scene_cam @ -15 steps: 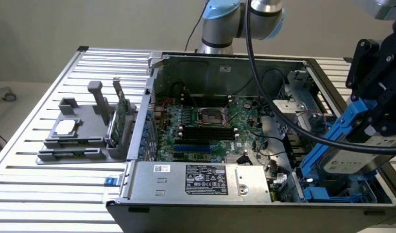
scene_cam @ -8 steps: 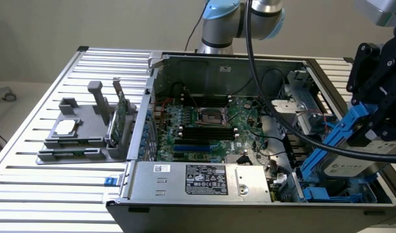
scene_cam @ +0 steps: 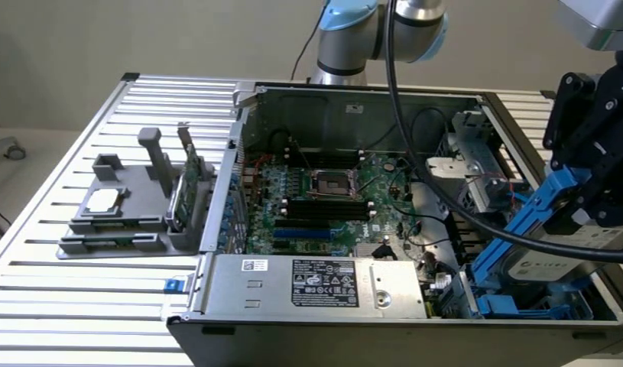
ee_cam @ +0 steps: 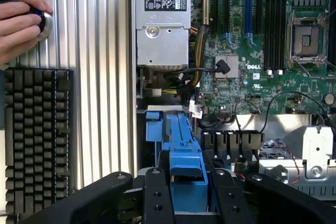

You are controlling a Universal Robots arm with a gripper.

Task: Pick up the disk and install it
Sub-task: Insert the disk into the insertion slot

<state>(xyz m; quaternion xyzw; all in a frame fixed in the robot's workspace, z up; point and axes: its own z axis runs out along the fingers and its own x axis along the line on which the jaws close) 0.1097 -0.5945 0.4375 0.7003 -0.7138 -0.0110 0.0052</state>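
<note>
The disk (scene_cam: 552, 264) is a silver-grey drive in a blue plastic carrier. It hangs tilted over the drive bay (scene_cam: 525, 310) at the front corner of the open computer case (scene_cam: 240, 138), on the exterior view's right. My gripper (scene_cam: 597, 210) is shut on the disk's upper end. In the wrist view my black fingers (ee_cam: 157, 195) clamp both sides of the disk's blue carrier (ee_cam: 186, 163), and my gripper (ee_cam: 187, 182) points down at the blue bay rails (ee_cam: 155, 127) below it.
Inside the case lie the green motherboard (scene_cam: 322, 199) and the silver power supply (scene_cam: 311, 287). A grey holder (scene_cam: 118, 222) with a square chip and an upright green card (scene_cam: 194, 180) stands on the slatted table. A hand (ee_cam: 21, 24) and a keyboard (ee_cam: 37, 129) are beside the case.
</note>
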